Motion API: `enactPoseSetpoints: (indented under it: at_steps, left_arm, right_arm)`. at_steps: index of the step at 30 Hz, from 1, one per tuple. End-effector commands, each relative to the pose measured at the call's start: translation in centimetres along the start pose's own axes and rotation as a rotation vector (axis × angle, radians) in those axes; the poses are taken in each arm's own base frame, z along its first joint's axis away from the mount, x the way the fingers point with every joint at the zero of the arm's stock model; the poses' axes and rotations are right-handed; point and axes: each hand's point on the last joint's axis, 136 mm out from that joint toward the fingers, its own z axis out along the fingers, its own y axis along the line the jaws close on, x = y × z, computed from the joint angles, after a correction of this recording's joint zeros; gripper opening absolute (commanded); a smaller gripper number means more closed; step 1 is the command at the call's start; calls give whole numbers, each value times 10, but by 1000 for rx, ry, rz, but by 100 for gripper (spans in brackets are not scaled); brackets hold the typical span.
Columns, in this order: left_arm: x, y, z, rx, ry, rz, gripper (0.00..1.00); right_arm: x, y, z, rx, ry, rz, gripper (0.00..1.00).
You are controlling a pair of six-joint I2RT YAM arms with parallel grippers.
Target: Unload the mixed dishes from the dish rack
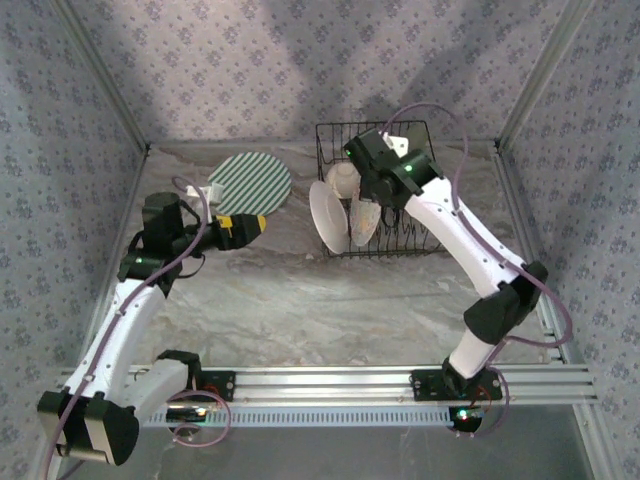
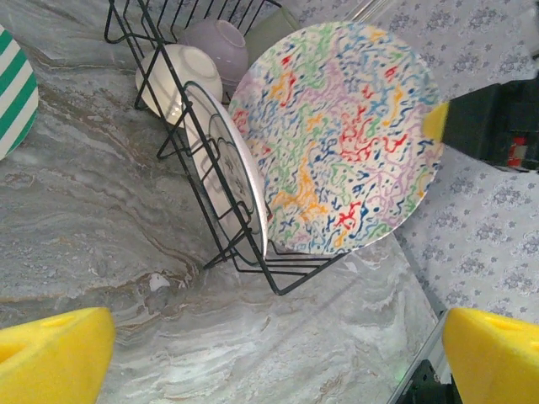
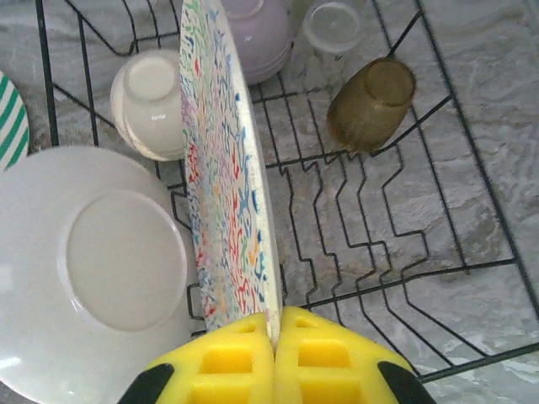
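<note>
Toward the back of the table (image 1: 300, 300), our right gripper (image 3: 275, 326) pinches the rim of the squiggle plate (image 3: 223, 168), standing on edge in the dish rack (image 1: 405, 240). Our left gripper (image 2: 278, 358) hangs wide open near the striped plate (image 1: 255, 183).

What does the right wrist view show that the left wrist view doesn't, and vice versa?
Right wrist: a clear cup and brown cup seen plainly, underside of the white plate, the right gripper shut on the rim of the squiggle plate. Left wrist: that plate's whole patterned face, the open left gripper. Both: the dish rack, both plates, cream cup, lilac bowl, green-striped plate.
</note>
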Motion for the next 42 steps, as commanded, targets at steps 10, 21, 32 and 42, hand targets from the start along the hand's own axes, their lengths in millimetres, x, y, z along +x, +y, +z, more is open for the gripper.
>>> enactPoseSetpoints:
  at_steps: [10,21,32,42]
  left_arm:
    - [0,-5,-1,18,-11,13,99]
    - [-1,-13,0,68,-10,14,99]
    - [-10,-43,-4,221,-19,13,99]
    - [-31,-65,-6,319,-52,-27,99]
  right_arm:
    - [-55,-31,-73,-61,-239,101,0]
    - [-57,-28,-119,-311,-280,23,0]
    - [-50,12,-163,-842,-216,79,0]
    - [-54,25,-158,-1098,-112,189,0]
